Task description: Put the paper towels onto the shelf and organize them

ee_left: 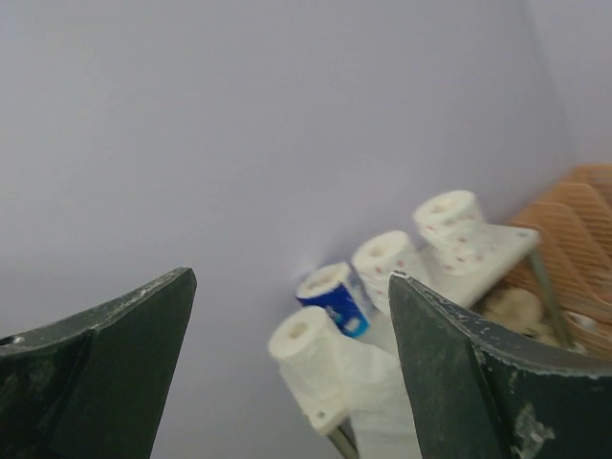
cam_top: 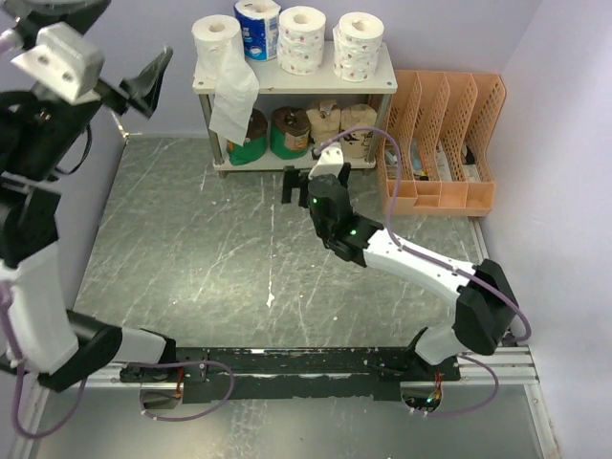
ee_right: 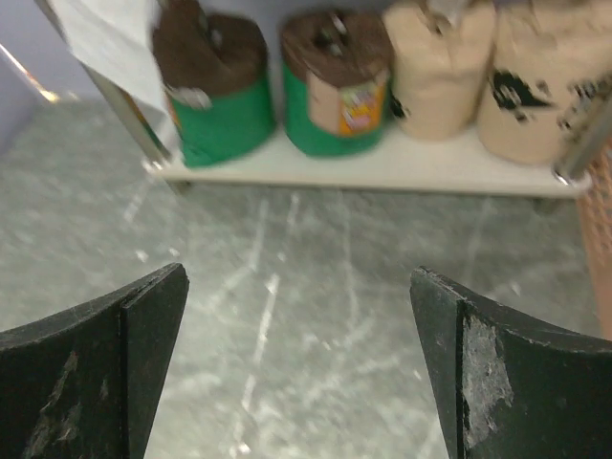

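The shelf [cam_top: 295,81] stands at the back. Its top board holds a plain white roll with a hanging loose sheet [cam_top: 216,43], a blue-white wrapped roll [cam_top: 257,27] and two white patterned rolls [cam_top: 302,38] [cam_top: 360,45]. The lower board [ee_right: 382,172] holds two green-wrapped rolls [ee_right: 215,91] [ee_right: 335,81] and two tan rolls [ee_right: 438,72] [ee_right: 540,81]. My right gripper [cam_top: 316,177] [ee_right: 298,277] is open and empty, well above the table just in front of the lower tier. My left gripper [cam_top: 134,86] [ee_left: 292,287] is open and empty, raised high at the left, facing the top rolls [ee_left: 306,354].
An orange perforated file organizer [cam_top: 445,143] stands right of the shelf against the right wall. The table [cam_top: 191,249] is grey and scratched. A purple wall runs behind the shelf. A silver shelf leg [ee_right: 134,124] stands at the left of the lower tier.
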You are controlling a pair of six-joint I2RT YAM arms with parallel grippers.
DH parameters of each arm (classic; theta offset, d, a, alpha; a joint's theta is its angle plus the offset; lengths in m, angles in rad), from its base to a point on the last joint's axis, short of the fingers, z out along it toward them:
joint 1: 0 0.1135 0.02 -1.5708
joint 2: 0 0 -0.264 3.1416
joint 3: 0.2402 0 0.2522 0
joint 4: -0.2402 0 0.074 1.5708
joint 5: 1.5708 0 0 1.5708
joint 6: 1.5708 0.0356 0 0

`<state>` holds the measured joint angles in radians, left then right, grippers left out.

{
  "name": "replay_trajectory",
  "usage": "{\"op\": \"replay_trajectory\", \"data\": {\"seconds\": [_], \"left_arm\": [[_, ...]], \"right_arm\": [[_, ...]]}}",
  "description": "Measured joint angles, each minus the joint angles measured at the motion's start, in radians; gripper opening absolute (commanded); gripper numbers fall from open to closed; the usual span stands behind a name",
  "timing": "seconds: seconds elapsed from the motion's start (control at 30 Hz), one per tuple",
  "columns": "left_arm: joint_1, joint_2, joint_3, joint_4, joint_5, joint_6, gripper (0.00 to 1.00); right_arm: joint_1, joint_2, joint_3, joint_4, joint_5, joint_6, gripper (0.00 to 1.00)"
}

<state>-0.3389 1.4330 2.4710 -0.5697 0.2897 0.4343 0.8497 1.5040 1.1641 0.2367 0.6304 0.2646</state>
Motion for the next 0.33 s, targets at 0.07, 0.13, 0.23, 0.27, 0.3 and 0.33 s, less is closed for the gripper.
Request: {"op": "replay_trajectory", "data": {"seconds": [0.07,0.13,0.23,0.27,0.3,0.33], "left_arm": [[0.002,-0.058,-0.035,-0.056,0.038,-0.027,0.94],[0.003,-0.127,-0.141,-0.1,0.068,-0.053,0.93],[0.009,-0.217,-0.386,-0.124,0.078,-0.109,0.94],[0.018,-0.231,-0.46,-0.131,0.077,-0.127,0.93],[0.033,-0.241,-0.554,-0.133,0.075,-0.149,0.94],[0.051,-0.249,-0.637,-0.139,0.074,-0.171,0.93]], "right_arm": [[-0.001,-0.04,-0.056,-0.063,0.013,0.0,1.0],[-0.003,-0.082,-0.094,-0.097,0.018,-0.003,1.0],[-0.005,-0.124,-0.11,-0.118,0.023,0.002,1.0],[-0.005,-0.132,-0.109,-0.119,0.026,0.006,1.0],[-0.005,-0.137,-0.109,-0.12,0.032,0.009,1.0],[-0.004,-0.138,-0.109,-0.122,0.039,0.012,1.0]]}}
